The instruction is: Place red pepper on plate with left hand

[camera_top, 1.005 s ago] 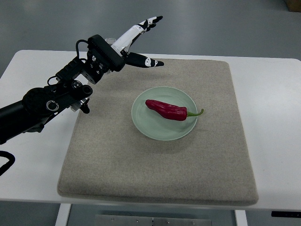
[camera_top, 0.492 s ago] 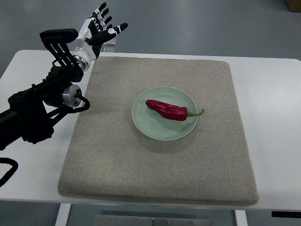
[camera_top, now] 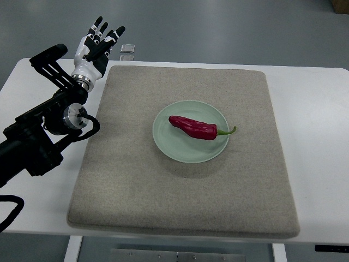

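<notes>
Overhead, grey mat (camera_top: 180, 191) on white table (camera_top: 316, 164), grey floor (camera_top: 229, 27) beyond; left robot hand (camera_top: 94, 46) spread, empty.

Bright, even overhead light, soft shadow under the plate (camera_top: 163, 143); sharp focus, no glare

Small clear item (camera_top: 127, 49) beyond mat: possibly a container, too small to identify. Left arm (camera_top: 32, 147): cut by left edge.

Single steep overhead view above table (camera_top: 316, 98)
</notes>
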